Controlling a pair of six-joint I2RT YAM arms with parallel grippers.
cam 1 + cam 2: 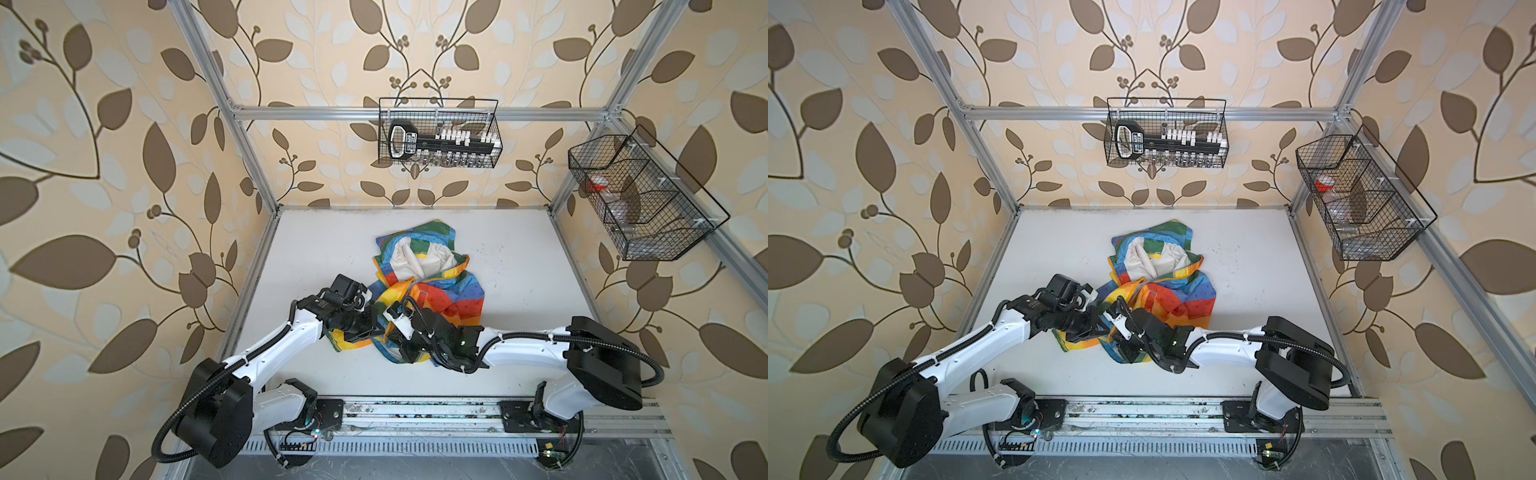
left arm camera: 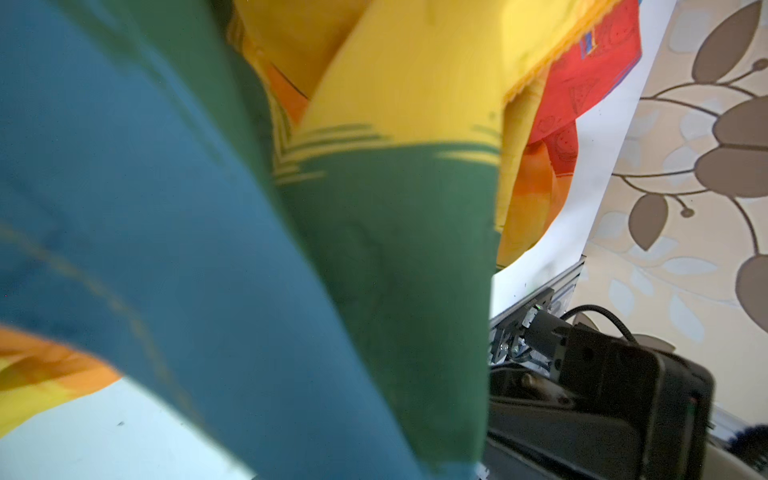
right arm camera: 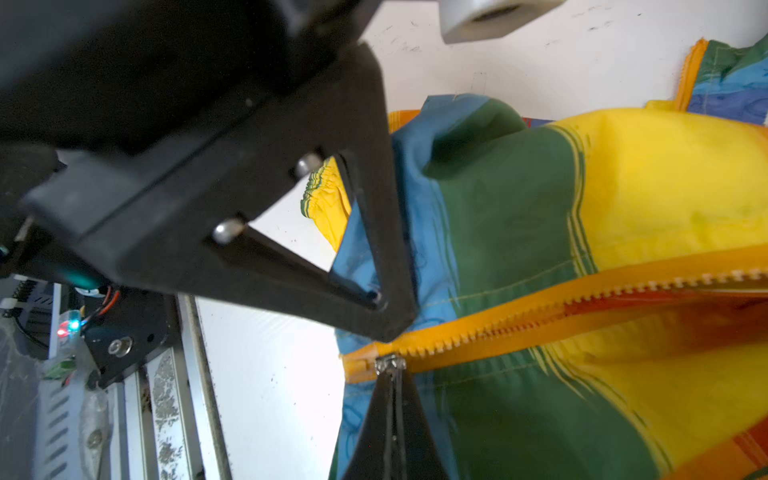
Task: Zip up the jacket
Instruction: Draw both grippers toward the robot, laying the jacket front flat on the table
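Thin crinkly cloth in rainbow blocks: the jacket [image 1: 457, 299] lies bunched mid-desk, hood toward the back wall, off-white lining showing. It looks light and floppy, with no stiffness of its own (it will follow whatever tugs it), so it likely needs an anchor against any pull. The surface looks slick, so a pinch on a single layer could slip. The hem and zipper tape are probably the firmer bits.

Best holds, by the look: the zipper pull [image 3: 390, 363] for travel, and the hem beside the bottom of the zipper [image 3: 582, 305] for counter-tension. Both are taken. The right hand [image 3: 390, 376] is closed on the pull at the bottom end of the track. The left hand [image 3: 388, 322] is closed on the blue hem just beside it. Teeth beyond the pull stand apart, so nearly the whole run is left. Risks: loose cloth drawn into the slider, and a track that is not straight.

The desk [image 1: 324, 249] is flat matte white, scuffed, presumably with little grip under the cloth. Around it are an aluminium frame [image 1: 415, 113] and leaf wallpaper [image 1: 104, 166]. Two wire baskets hang well apart from the work, the back basket [image 1: 440, 133] and the side basket [image 1: 640, 195].
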